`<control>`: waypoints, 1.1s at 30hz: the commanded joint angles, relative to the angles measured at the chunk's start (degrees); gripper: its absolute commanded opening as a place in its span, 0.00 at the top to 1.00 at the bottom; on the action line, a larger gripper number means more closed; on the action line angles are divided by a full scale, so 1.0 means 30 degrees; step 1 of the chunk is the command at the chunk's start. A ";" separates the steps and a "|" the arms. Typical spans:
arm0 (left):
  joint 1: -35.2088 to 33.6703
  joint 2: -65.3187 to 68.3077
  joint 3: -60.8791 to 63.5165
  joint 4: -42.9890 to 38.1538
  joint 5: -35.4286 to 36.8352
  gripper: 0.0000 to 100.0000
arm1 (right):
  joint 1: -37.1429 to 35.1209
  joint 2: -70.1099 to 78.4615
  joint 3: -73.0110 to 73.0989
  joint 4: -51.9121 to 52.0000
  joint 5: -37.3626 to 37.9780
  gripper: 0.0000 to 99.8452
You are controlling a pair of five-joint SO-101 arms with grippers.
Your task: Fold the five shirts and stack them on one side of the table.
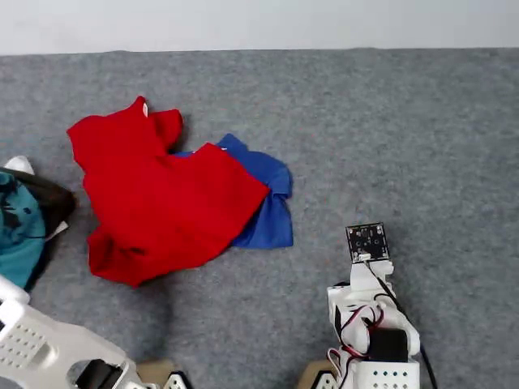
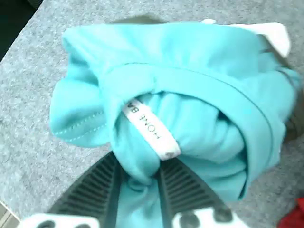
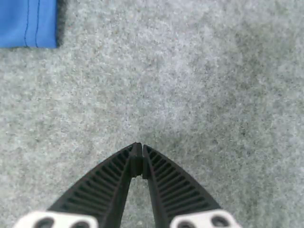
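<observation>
High view: a crumpled red cotton shirt [image 1: 158,203] lies left of the middle of the grey felt-like table surface [image 1: 422,138], spread over a rumpled blue cotton shirt [image 1: 268,211] that pokes out on its right side. At the left edge, a bunched turquoise cotton shirt [image 1: 18,231] sits against a dark garment [image 1: 55,198]. A plain white wall [image 1: 259,24] runs behind the table. My left arm [image 1: 49,348] is at the near left corner, and my right arm [image 1: 369,324] stands near the front, well apart from the cloth. Left wrist view: my left pincer [image 2: 140,173] is clamped on a fold of the turquoise shirt, just below the neck label [image 2: 152,128], with the rest of the shirt bunched up in front of it. A scrap of the red shirt shows near the corner. The fabric looks light, limp and stretchy. I judge it will sag and slide unless taken at a hem, a shoulder seam or the collar, where the stitching gives some body. One pinch in the middle will only drag a lump. Right wrist view: my right pincer [image 3: 137,159] is closed tip to tip on nothing, above bare grey felt, with a stitched hem of the blue shirt near but apart from it. The nap of the surface should keep cloth from skating while I flatten it.
</observation>
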 commanded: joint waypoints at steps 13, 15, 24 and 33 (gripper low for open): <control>0.3399 -0.0996 -0.1802 0.1289 -0.2374 0.70 | -0.0044 -0.0161 0.0264 0.0073 -0.0147 0.99; 0.4542 -0.0996 -0.1744 0.1319 -0.2374 0.70 | -0.0044 -0.0161 0.0264 0.0073 -0.0147 0.99; 1.1487 -0.0762 0.3560 0.1231 -0.1377 0.70 | -0.0044 -0.0161 0.0264 0.0073 -0.0147 0.99; 1.4740 0.2667 0.6403 -0.1289 0.0703 0.70 | -0.0044 -0.0161 0.0264 0.0073 -0.0147 0.99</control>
